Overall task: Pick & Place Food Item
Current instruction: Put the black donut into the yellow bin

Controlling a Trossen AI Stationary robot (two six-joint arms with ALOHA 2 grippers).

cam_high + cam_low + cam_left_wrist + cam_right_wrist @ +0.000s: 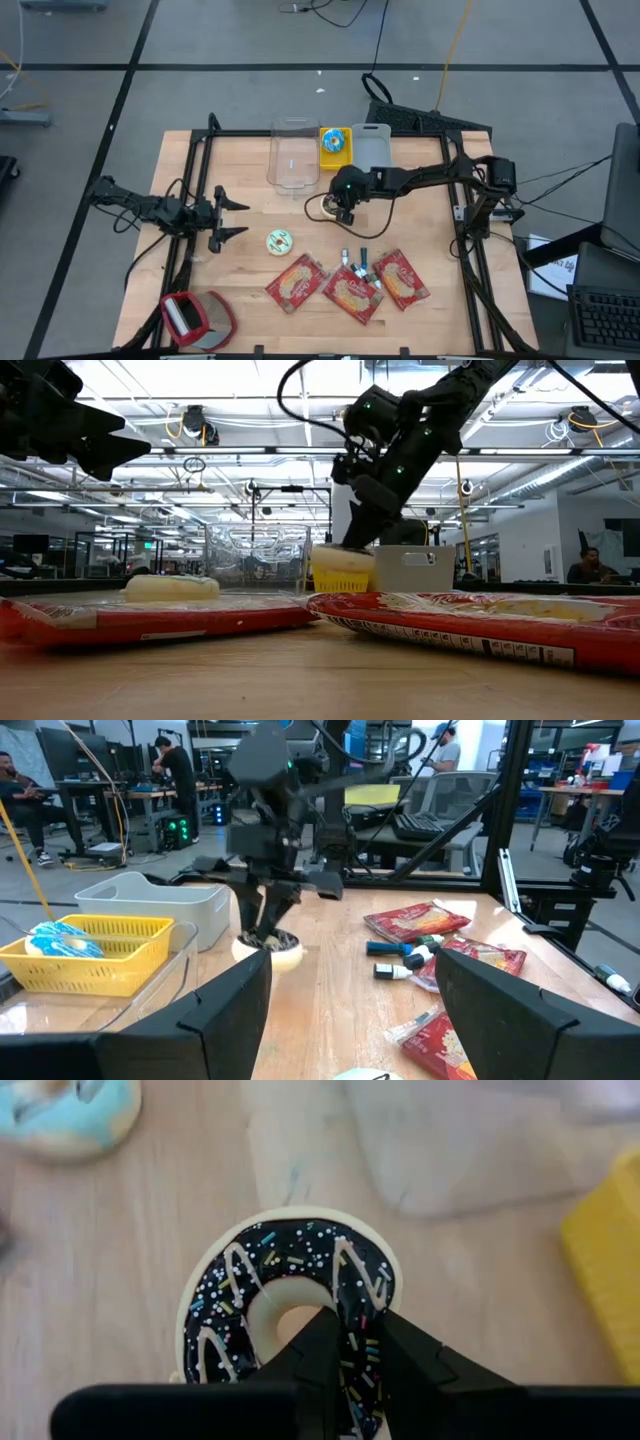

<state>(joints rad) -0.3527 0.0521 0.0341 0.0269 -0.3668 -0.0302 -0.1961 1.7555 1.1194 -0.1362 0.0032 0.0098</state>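
Note:
A chocolate-frosted donut (290, 1295) with sprinkles hangs just above the middle of the wooden table (250, 290), and my right gripper (358, 1342) is shut on it. The low view shows the donut (343, 558) in front of a yellow basket (338, 582). That basket (335, 147) stands at the table's far edge with a blue donut in it. A pale blue-green donut (280, 241) lies flat on the table to the near left. My left gripper (228, 218) waits open at the table's left side, level and apart from everything. My right gripper pinches the donut's ring (362, 1338) between its two fingers. One finger (318, 1342) stands in the hole and the other (405, 1348) at the outer rim. The fingers slant down from the table's right side. The donut hangs roughly level, clear of the table.
A clear container (293, 155) and a grey bin (372, 145) flank the yellow basket at the far edge. Three red snack packets (350, 285) and small tubes (360, 265) lie near the front. A red and white object (195, 318) sits at the front left corner.

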